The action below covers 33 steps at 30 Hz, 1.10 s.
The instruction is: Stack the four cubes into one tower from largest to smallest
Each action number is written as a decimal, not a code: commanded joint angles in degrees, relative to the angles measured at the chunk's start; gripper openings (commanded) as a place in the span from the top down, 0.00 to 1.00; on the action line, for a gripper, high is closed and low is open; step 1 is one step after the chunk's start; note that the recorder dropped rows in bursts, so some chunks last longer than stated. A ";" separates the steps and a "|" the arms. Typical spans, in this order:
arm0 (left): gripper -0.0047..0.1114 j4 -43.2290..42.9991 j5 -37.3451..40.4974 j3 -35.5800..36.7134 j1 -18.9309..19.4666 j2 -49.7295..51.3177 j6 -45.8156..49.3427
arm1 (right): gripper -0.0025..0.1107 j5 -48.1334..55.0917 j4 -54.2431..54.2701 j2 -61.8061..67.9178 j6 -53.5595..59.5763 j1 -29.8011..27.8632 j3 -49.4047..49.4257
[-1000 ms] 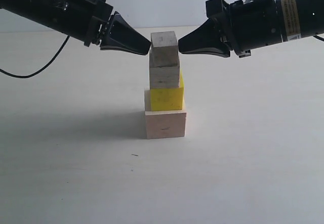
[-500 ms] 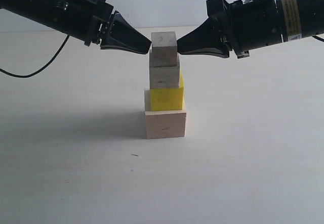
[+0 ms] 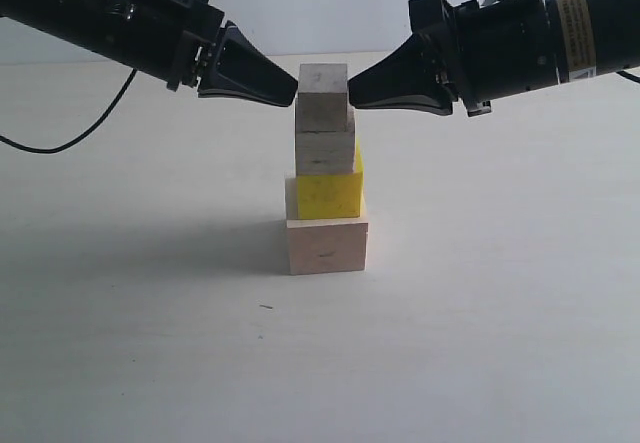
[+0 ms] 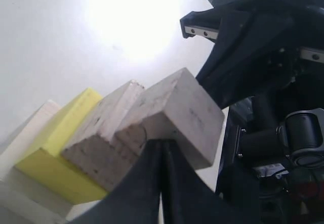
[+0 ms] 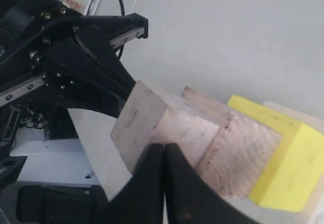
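Four-cube tower (image 3: pixel 326 173) standing upright near the middle of a pale desk (image 3: pixel 150 353). From bottom to top: the large pale wood cube (image 3: pixel 327 247) resting on the desk; the yellow cube (image 3: pixel 330 194), set slightly toward the right edge of the cube beneath; the medium pale wood cube (image 3: pixel 325 151); and the small pale wood cube (image 3: pixel 324 96) at the summit. Each cube lies flat on the one below, in order of decreasing size.

The left end effector (image 3: pixel 288 90) reaches in from the upper left, jaws pressed together to a single point and holding nothing; its tip meets the left face of the small pale wood cube. The right end effector (image 3: pixel 357 94) mirrors it from the upper right, likewise closed to a point and empty, its tip against the opposite face of the same cube. Both wrist views show the paired black fingers lying flush together, ending at the cube's side. A black cable (image 3: pixel 70 144) trails over the desk at far left.
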<state>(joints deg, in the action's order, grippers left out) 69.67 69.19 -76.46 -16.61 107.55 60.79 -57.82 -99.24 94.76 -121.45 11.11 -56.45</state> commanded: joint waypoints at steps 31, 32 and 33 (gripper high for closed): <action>0.96 -2.29 -0.98 -0.16 0.21 -1.99 -0.25 | 0.98 4.42 -0.64 -0.64 0.28 0.05 0.09; 0.96 -2.28 -1.10 -0.16 0.21 -2.11 -0.25 | 0.98 4.53 -0.64 -0.64 0.28 0.05 0.09; 0.96 -2.41 -1.19 -0.16 0.21 -2.23 -0.25 | 0.98 4.53 -0.64 -0.64 0.28 0.05 0.09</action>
<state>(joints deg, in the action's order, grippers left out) 67.57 68.36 -76.46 -16.61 106.16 60.79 -53.84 -99.95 94.76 -121.45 11.11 -56.45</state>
